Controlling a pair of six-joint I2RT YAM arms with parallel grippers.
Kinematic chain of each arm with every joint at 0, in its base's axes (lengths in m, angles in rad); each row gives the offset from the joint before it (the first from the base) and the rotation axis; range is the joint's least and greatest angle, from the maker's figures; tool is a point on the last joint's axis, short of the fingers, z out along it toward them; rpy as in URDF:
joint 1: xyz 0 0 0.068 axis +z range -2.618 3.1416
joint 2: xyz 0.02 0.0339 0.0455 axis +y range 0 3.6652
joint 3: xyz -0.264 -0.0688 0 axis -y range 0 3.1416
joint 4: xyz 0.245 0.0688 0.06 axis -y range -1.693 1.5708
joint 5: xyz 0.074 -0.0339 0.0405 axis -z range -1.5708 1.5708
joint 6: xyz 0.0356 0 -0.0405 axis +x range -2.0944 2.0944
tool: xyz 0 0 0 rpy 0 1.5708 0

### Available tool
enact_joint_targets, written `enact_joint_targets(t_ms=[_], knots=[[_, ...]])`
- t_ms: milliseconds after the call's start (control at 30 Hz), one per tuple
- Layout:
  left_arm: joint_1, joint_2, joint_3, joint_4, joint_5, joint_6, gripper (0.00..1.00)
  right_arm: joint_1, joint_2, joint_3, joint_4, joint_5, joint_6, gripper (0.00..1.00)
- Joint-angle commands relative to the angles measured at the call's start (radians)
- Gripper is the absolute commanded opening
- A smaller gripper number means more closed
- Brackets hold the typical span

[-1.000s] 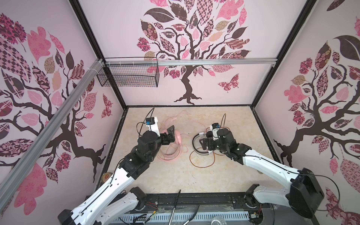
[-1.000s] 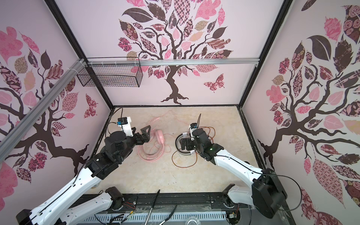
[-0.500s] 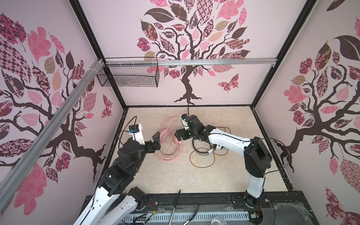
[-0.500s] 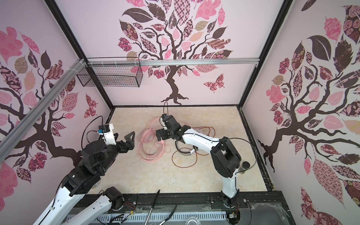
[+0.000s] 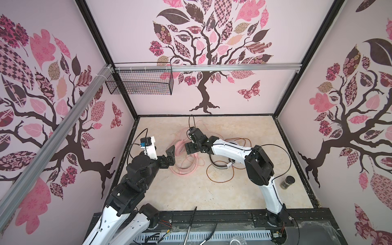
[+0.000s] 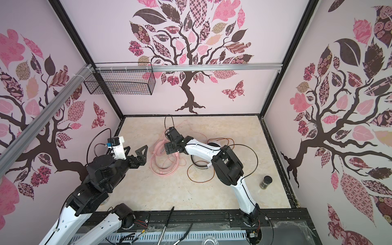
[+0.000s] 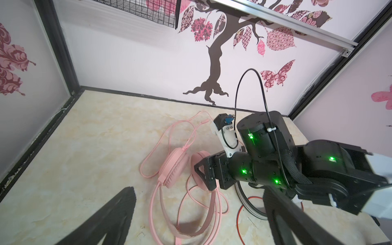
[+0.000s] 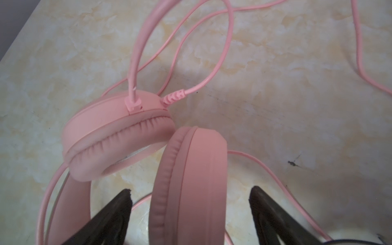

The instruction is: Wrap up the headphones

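The pink headphones [image 5: 184,167] [image 6: 161,167] lie left of the table's middle, their pink cord looped around them. My right gripper [image 5: 184,150] [image 6: 164,149] reaches across to them. In the right wrist view one pink earcup [image 8: 191,169] stands on edge between the open fingers of the right gripper [image 8: 191,191], with a gap on each side. The other earcup [image 8: 114,127] leans beside it. My left gripper [image 5: 167,156] [image 6: 135,151] [image 7: 199,203] hangs open and empty just left of the pink headset [image 7: 174,167]. The white-and-black headphones [image 5: 220,166] [image 6: 201,165] lie under my right forearm, with their orange cord [image 5: 220,180] [image 7: 238,216] spread around them.
A small dark-lidded jar [image 5: 287,182] [image 6: 266,182] stands near the right wall. A black wire basket [image 5: 140,82] hangs high at the back left. Patterned walls close the table on three sides.
My right arm swung left from the white-and-black headset to the pink one and set its fingers around an earcup. My left arm drew back to the left, away from the pink headset.
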Motion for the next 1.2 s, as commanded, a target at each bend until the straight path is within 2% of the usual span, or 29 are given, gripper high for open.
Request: enact_joint_targets(t_ms=[0,133,267,400,567,667,867,967,1067,1167], knots=[[0.006,0.006,-0.004,-0.023,0.001,-0.012,0.97,0.003,0.08,0.069,-0.053,0.053,0.023,0.81],[0.006,0.01,0.002,-0.034,-0.019,-0.017,0.97,0.007,0.092,0.071,-0.061,0.051,0.045,0.73],[0.006,0.016,0.004,-0.043,-0.035,0.005,0.97,0.01,0.049,0.02,-0.041,0.07,0.066,0.53],[0.006,0.044,0.016,-0.073,-0.051,-0.029,0.97,0.009,-0.063,-0.081,0.016,0.11,0.083,0.4],[0.006,0.096,0.018,-0.087,-0.021,-0.118,0.97,0.01,-0.253,-0.245,0.121,0.154,0.096,0.36],[0.005,0.158,0.047,-0.115,-0.021,-0.132,0.97,0.011,-0.37,-0.347,0.172,0.182,0.114,0.32],[0.007,0.272,0.112,-0.206,0.032,-0.206,0.97,0.008,-0.563,-0.507,0.24,0.208,0.134,0.3],[0.008,0.256,0.095,-0.166,0.109,-0.167,0.97,0.007,-0.627,-0.555,0.246,0.218,0.163,0.3],[0.007,0.243,0.083,-0.158,0.176,-0.182,0.97,0.009,-0.68,-0.61,0.291,0.225,0.196,0.26],[-0.001,0.269,0.084,-0.175,0.25,-0.215,0.97,0.008,-0.71,-0.632,0.3,0.258,0.254,0.28]])
